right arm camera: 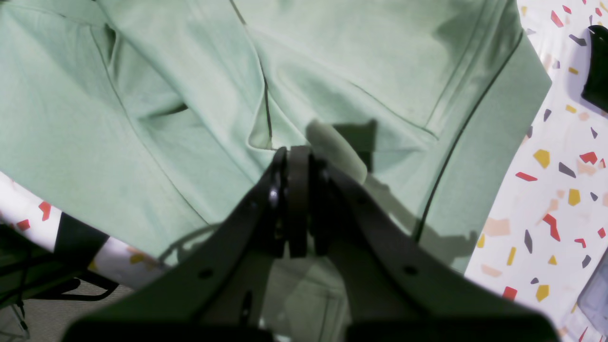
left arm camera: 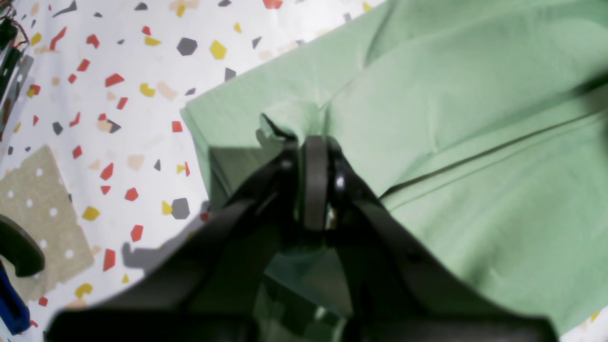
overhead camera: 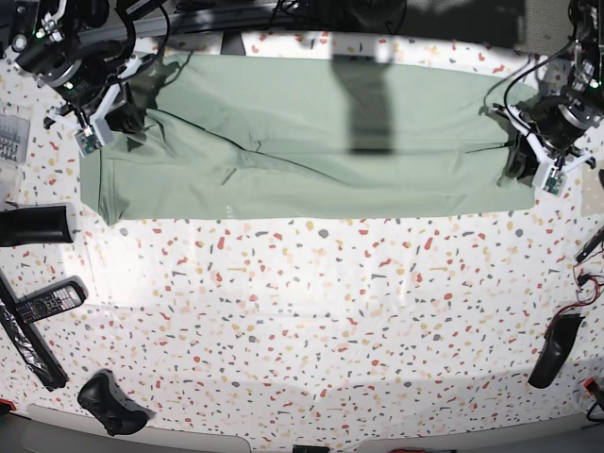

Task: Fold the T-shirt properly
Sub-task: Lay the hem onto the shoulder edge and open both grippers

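The pale sage-green T-shirt (overhead camera: 311,142) lies spread as a long folded band across the far side of the table. My left gripper (overhead camera: 517,162) sits at its right end, and in the left wrist view the left gripper (left arm camera: 304,140) is shut on a pinched fold of the T-shirt (left arm camera: 451,118) near its corner. At the opposite end my right gripper (overhead camera: 127,123) holds the cloth up. The right wrist view shows the right gripper (right arm camera: 297,152) shut on a bunched ridge of the T-shirt (right arm camera: 356,57). Seams and creases run across the fabric.
The speckled tabletop (overhead camera: 311,311) fills the near half. On its left are a black cylinder (overhead camera: 33,226), a remote (overhead camera: 42,297), a long black strip (overhead camera: 28,344) and a game controller (overhead camera: 111,401). A black object (overhead camera: 552,349) lies at the right edge. A beige dotted pad (left arm camera: 42,213) shows in the left wrist view.
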